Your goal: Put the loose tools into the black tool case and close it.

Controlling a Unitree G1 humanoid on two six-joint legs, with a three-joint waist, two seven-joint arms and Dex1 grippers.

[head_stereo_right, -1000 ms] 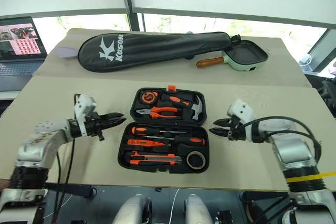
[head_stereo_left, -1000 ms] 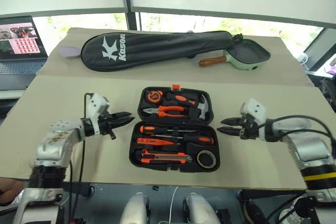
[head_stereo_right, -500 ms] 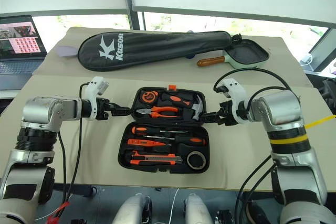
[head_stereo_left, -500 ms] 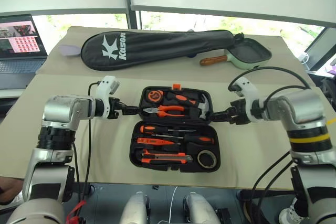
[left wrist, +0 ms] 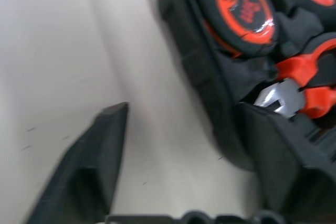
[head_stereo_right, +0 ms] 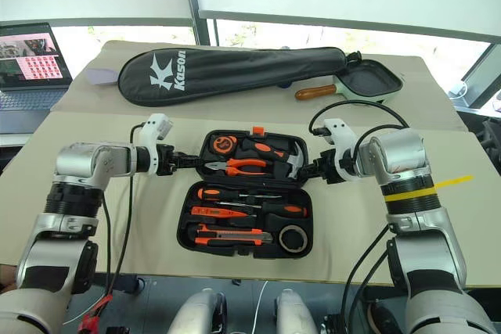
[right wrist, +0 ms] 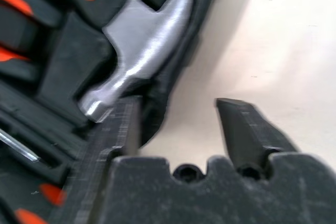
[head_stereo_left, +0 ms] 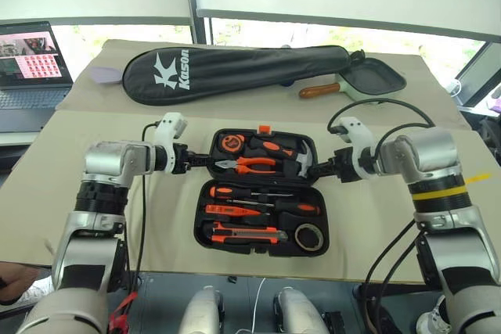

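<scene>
Left gripper (head_stereo_left: 200, 163) with fingers apart, straddling the left rim of the black tool case (head_stereo_left: 261, 193), right gripper (head_stereo_left: 321, 170) likewise spread over the right rim beside the hammer (right wrist: 142, 51), case open mid-table, tools seated inside.

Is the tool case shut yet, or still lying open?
Still open: the black tool case lies flat with both halves spread, pliers and screwdrivers showing in their slots.
</scene>
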